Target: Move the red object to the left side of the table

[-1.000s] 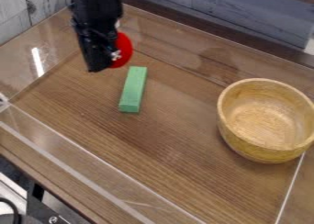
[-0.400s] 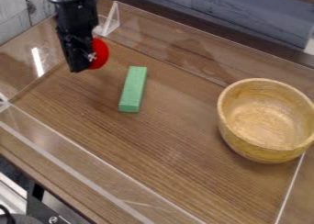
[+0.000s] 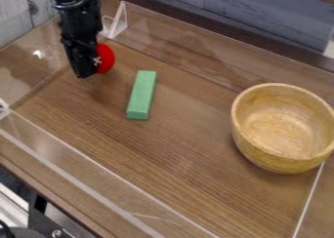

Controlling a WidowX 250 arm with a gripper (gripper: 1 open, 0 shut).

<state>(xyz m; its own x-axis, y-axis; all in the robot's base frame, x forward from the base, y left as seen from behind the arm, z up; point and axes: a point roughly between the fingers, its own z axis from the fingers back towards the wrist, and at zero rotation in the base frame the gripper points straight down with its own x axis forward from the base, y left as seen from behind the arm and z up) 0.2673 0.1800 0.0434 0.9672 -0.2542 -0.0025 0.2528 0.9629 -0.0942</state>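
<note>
The red object, a small glossy red toy fruit, sits low over the left part of the dark wood-grain table. My black gripper points straight down and its fingers still close on the red object, whose left half is hidden behind them. I cannot tell whether the fruit touches the tabletop.
A green rectangular block lies just right of the gripper. A wooden bowl stands at the right. Low clear acrylic walls edge the table, with a pale bracket at the back left.
My gripper has carried the red object left and downward, away from the green block. Over the last half second it moved only slightly.
</note>
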